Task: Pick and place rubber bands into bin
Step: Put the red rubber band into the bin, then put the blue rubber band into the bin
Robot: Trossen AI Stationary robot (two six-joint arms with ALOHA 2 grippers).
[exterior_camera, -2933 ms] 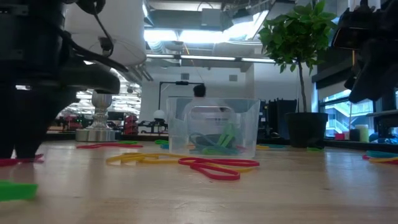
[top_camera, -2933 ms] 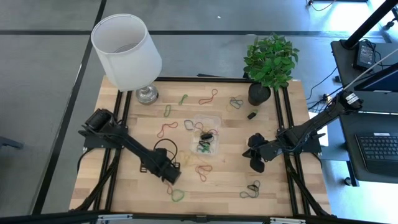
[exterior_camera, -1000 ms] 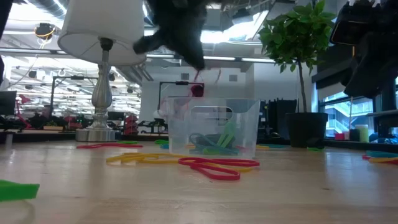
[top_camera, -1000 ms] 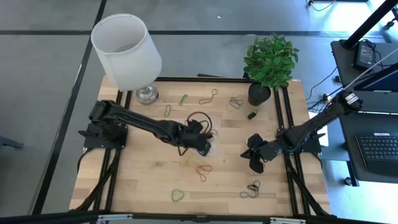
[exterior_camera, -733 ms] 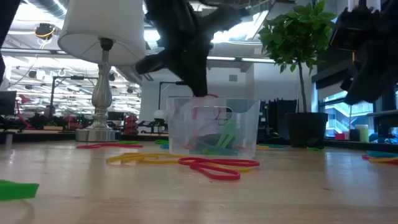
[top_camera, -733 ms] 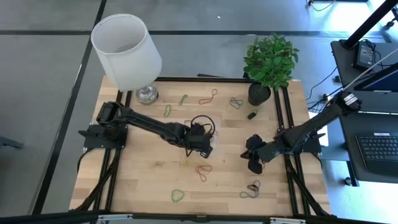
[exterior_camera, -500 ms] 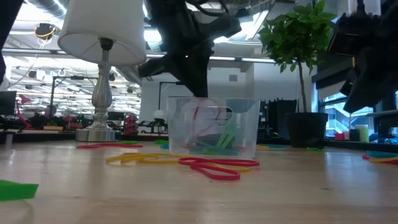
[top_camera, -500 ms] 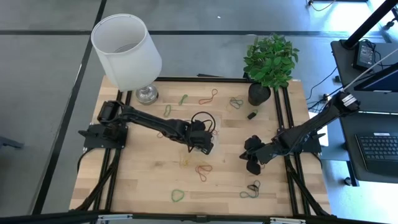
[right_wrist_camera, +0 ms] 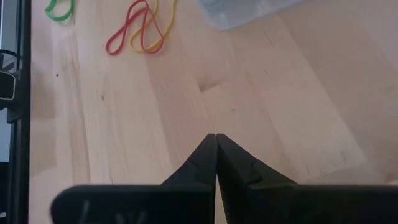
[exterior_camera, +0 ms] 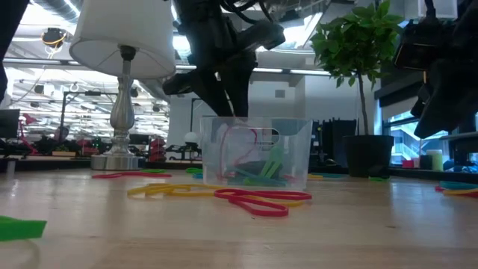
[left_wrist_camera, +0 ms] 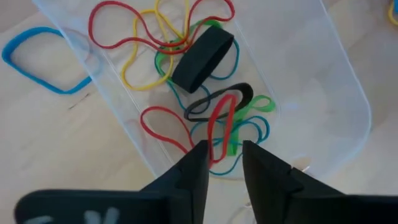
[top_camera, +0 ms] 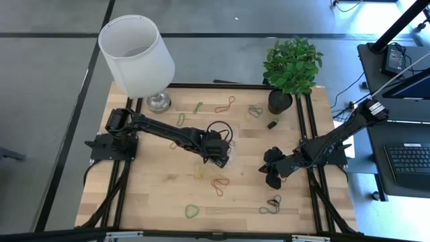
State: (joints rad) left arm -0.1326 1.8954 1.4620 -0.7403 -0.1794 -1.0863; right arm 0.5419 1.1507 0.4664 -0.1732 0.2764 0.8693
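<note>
The clear bin (top_camera: 234, 156) sits mid-table and holds several bands, among them green, blue, yellow, red and a wide black one (left_wrist_camera: 202, 56). My left gripper (top_camera: 218, 158) hovers over the bin's near side, fingers pointing down and open (left_wrist_camera: 222, 163). A red rubber band (left_wrist_camera: 221, 124) sits in the bin right below the fingertips; in the low view it stands as a loop (exterior_camera: 243, 146) behind the bin wall (exterior_camera: 299, 149). My right gripper (top_camera: 272, 176) waits shut above bare wood on the table's right (right_wrist_camera: 216, 137). More rubber bands (top_camera: 218, 183) lie flat on the table. My left gripper: the red band's near end (left_wrist_camera: 216, 152) runs up between the open fingertips, and I cannot tell whether a finger still touches it. The rest of the band lies among the others in the bin.
A lamp with a white shade (top_camera: 138, 57) stands at the far left and a potted plant (top_camera: 291, 67) at the far right, with a small black clip (top_camera: 273, 124) near it. Loose bands lie by the near edge (top_camera: 192, 211), (top_camera: 272, 205) and the far edge (top_camera: 225, 104).
My left gripper has come down from above the bin to its rim. The red band, which dangled above the bin a second ago, now sits inside it.
</note>
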